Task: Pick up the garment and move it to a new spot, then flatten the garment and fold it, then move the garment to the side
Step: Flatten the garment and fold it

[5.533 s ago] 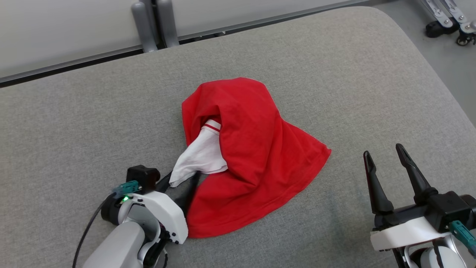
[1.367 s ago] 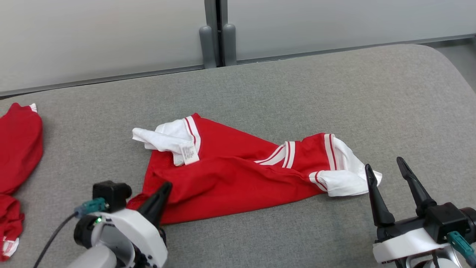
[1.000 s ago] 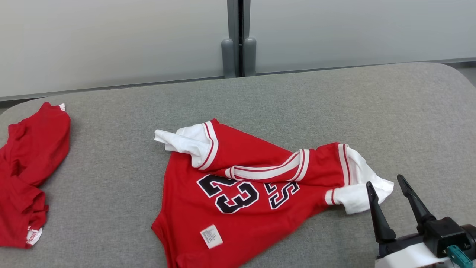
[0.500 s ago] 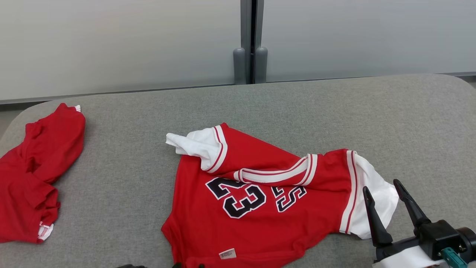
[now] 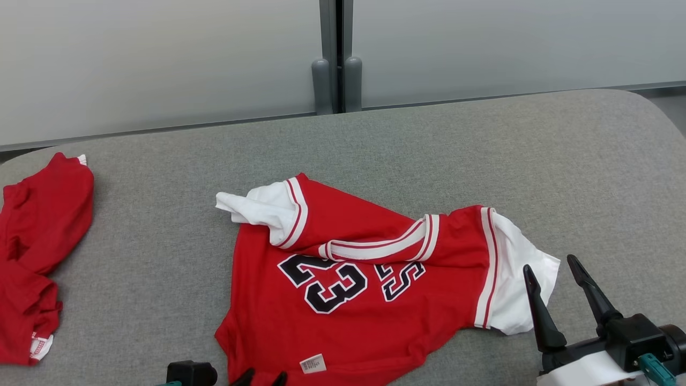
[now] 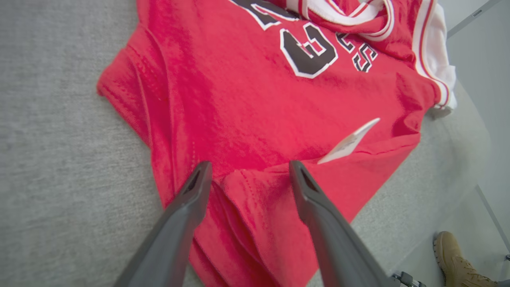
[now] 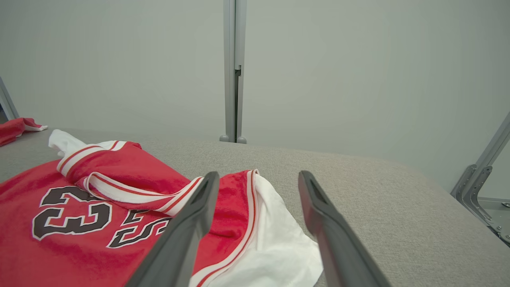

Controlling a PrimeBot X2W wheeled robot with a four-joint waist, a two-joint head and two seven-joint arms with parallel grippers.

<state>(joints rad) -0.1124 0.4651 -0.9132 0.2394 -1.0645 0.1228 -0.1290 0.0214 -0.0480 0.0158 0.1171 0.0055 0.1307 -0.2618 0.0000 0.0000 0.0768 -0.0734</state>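
Note:
A red jersey with white sleeves and a black "23" lies spread on the grey padded table, its collar folded over and its left sleeve bunched. My left gripper is open over the jersey's near hem, a finger on each side of a fold, next to a white tag. Its fingertips peek in at the head view's bottom edge. My right gripper stands open just right of the white right sleeve, holding nothing. That sleeve lies below its fingers.
A second red garment lies crumpled at the table's far left, apart from the jersey. Grey wall panels and a post stand behind the table. A person's tan shoe is on the floor past the near edge. A metal frame stands at the right.
The crumpled jersey now lies spread number side up, its right sleeve flattened out. The camera has shifted. My left gripper's tips have come into the bottom edge; the right gripper stays open.

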